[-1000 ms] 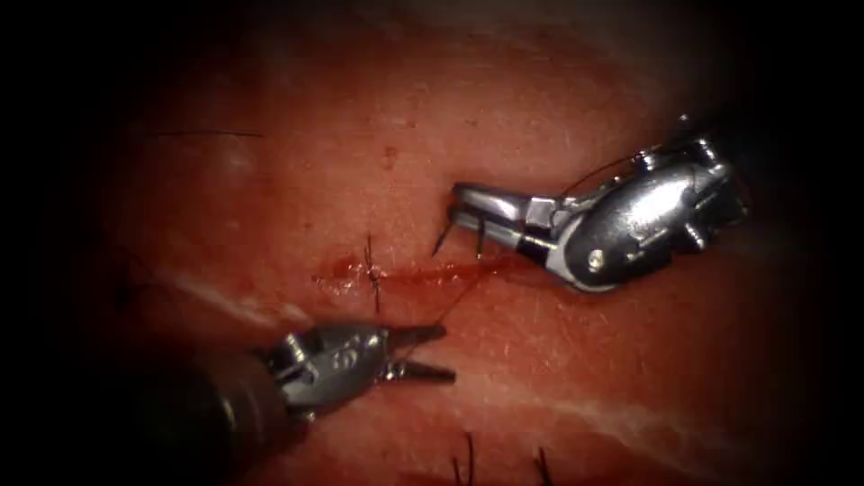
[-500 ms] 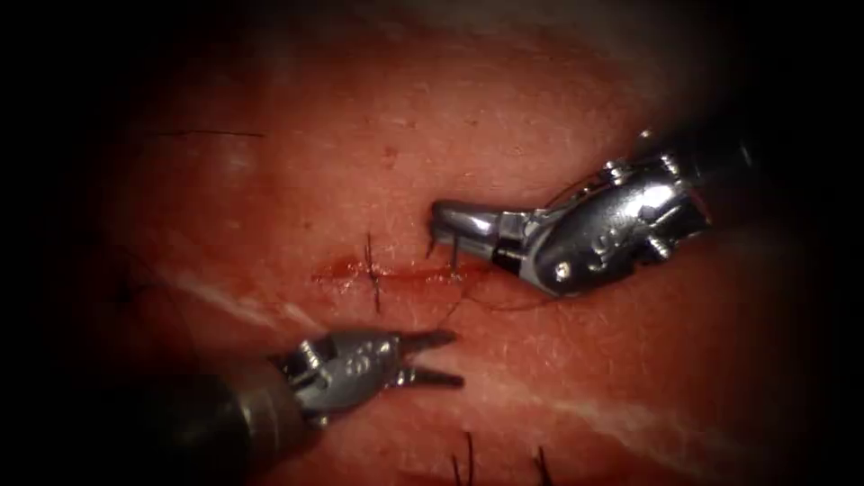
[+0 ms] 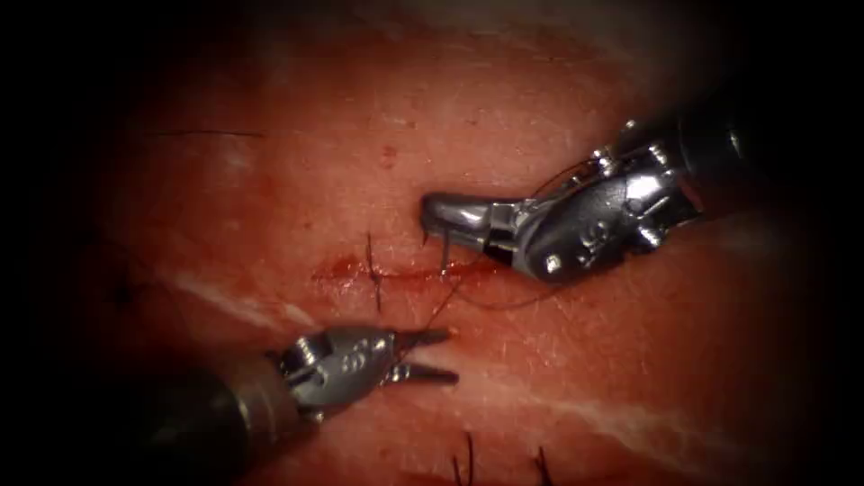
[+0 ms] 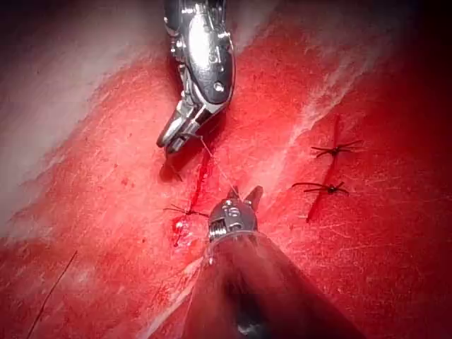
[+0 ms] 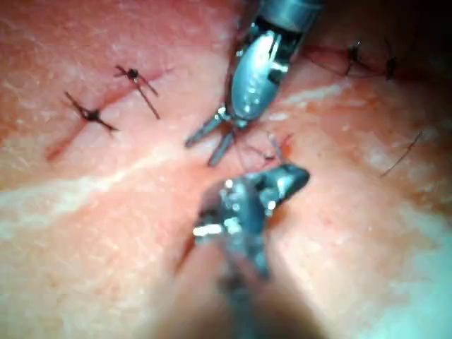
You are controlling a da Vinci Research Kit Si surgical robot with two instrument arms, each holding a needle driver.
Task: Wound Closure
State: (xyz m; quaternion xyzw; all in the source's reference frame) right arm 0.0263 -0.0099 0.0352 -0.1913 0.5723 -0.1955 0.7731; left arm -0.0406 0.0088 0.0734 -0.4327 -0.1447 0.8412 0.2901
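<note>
Gripping the needle (image 3: 444, 254) near its middle, the right pincer (image 3: 441, 216) holds its tip at the cut (image 3: 405, 272) in the tissue (image 3: 540, 378). Thread (image 3: 445, 301) runs toward the left pincer (image 3: 436, 355), open and empty, nearer.

Endoscope view dim, heavy dark vignette at edges; glare on right tool (image 3: 450, 216) (metal hot spots); right wrist view foreground blurred.

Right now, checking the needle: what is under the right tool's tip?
Under the right tool, the needle hangs down to the cut, thread trailing. Its point is hidden at the tissue.
</note>
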